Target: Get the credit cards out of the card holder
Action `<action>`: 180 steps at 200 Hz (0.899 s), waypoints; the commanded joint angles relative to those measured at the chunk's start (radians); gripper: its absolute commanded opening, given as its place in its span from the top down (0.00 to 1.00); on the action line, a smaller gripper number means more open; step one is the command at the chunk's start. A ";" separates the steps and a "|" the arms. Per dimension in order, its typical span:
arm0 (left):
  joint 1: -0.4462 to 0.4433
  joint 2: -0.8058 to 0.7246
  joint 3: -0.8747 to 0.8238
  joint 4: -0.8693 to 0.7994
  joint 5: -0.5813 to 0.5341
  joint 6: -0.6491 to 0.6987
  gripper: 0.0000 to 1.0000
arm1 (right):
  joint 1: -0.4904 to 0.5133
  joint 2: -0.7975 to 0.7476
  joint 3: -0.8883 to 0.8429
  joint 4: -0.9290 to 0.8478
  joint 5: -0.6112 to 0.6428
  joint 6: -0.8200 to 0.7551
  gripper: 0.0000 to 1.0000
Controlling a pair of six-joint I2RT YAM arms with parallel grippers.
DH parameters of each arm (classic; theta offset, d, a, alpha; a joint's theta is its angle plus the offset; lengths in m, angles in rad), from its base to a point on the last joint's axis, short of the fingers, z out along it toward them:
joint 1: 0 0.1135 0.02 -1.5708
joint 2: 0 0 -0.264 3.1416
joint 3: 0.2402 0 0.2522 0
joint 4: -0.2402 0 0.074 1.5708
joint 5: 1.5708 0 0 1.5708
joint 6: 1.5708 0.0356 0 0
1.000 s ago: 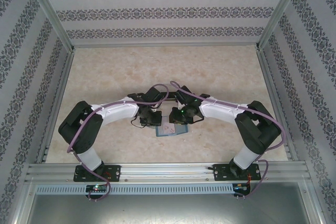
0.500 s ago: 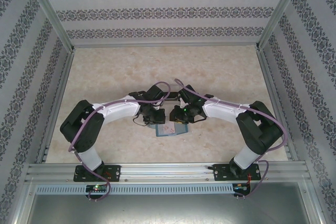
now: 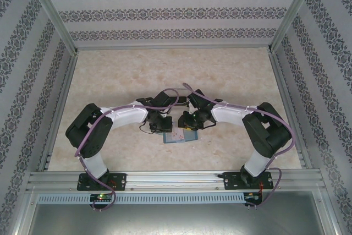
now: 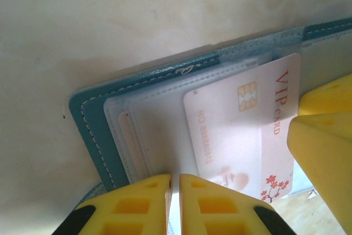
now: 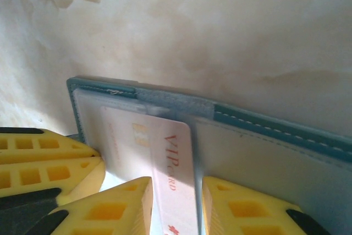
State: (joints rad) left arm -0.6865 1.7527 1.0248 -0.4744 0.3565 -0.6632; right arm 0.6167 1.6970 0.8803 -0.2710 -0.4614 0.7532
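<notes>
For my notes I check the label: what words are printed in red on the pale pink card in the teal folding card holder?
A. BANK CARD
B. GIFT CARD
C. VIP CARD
C: the pale pink card in the teal folding card holder reads VIP CARD in red letters.

Left end effector (image 4: 174, 196) and right end effector (image 5: 173, 202) crowd the card holder (image 4: 93, 119); surrounding table (image 3: 176, 75) lies open.

Marbled beige table (image 3: 220, 75), patterned walls (image 3: 176, 15)
</notes>
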 commanded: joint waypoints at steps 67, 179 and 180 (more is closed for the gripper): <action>-0.004 0.027 -0.006 -0.067 -0.069 0.016 0.86 | -0.015 0.017 -0.036 0.078 -0.078 -0.024 0.70; -0.004 0.025 -0.012 -0.073 -0.077 0.016 0.86 | -0.070 0.090 -0.163 0.366 -0.256 0.017 0.76; -0.004 0.024 -0.012 -0.073 -0.077 0.016 0.86 | -0.071 0.090 -0.163 0.368 -0.258 0.017 0.76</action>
State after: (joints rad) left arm -0.6872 1.7527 1.0252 -0.4782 0.3424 -0.6624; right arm 0.5510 1.7313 0.7586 -0.0055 -0.6849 0.7589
